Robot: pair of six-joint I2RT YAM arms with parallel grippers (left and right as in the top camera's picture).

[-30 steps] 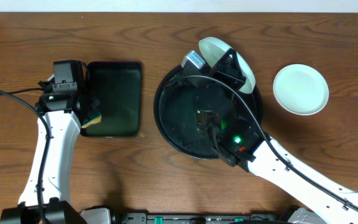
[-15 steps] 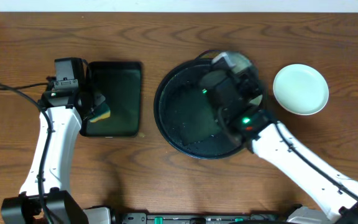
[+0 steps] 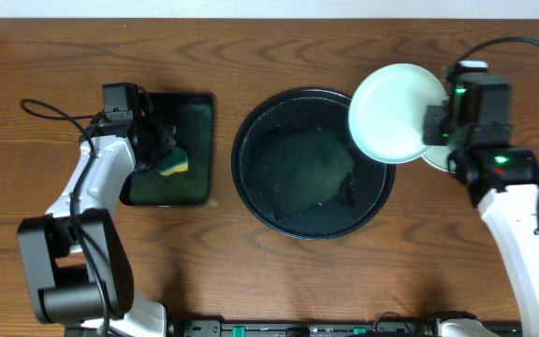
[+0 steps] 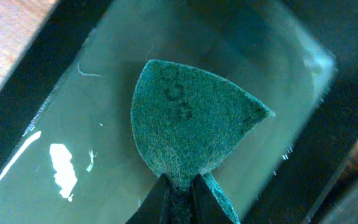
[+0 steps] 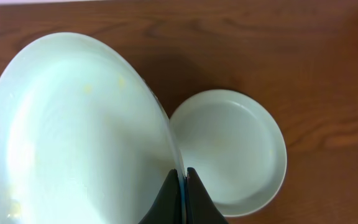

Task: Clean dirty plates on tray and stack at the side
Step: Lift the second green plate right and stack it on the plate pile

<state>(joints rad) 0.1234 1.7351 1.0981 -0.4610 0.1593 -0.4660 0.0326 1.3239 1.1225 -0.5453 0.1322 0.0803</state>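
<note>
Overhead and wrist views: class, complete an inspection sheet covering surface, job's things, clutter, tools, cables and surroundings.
Surface: wooden table, brown grain.
Job's things: black tray holds no plates; held plate, faint yellow smears, lifted over the tray's right rim; second plate lies on the table.
Clutter: green tray, wet-looking; sponge above it.
Tools: left tool shut on sponge; right tool shut on held plate's rim.
Cables: black cables trail from both arms.
Surroundings: pale strip along the far edge.
</note>
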